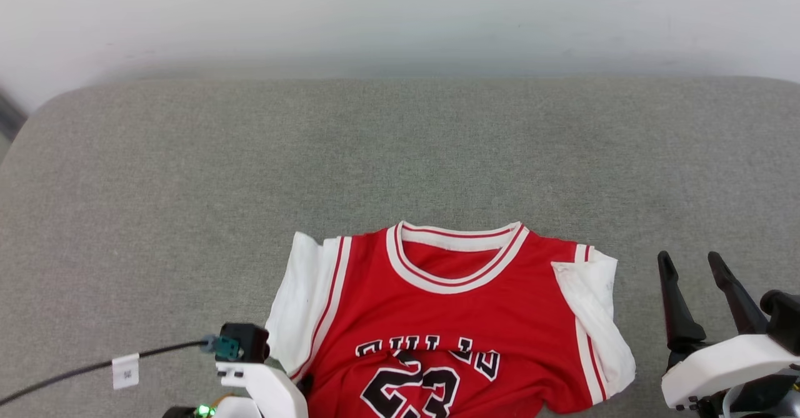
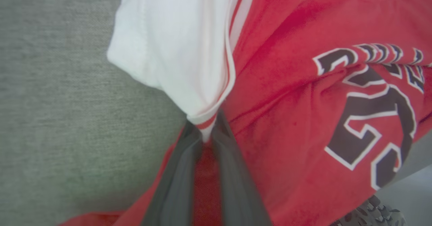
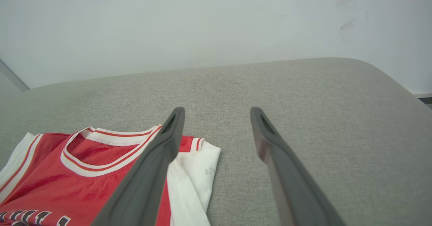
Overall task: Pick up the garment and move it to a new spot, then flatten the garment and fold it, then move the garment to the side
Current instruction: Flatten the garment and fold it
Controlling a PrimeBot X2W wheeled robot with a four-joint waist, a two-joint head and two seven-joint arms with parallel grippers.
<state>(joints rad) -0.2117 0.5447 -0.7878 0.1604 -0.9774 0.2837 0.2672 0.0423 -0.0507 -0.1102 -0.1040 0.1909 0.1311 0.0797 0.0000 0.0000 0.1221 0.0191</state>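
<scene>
While the left end effector [image 2: 206, 133] has its two dark fingers [image 2: 175, 182] pressed almost together on the red shirt [image 2: 287, 118], pinching the striped hem of its white sleeve, the right end effector [image 1: 690, 262] has its fingers spread wide with nothing between them, over the grey cushion [image 1: 187, 187]. The red shirt lies front up on the grey cushion between the two end effectors. Its collar is on the far side, and its other white sleeve is just to the left of the right end effector, not touching it.
</scene>
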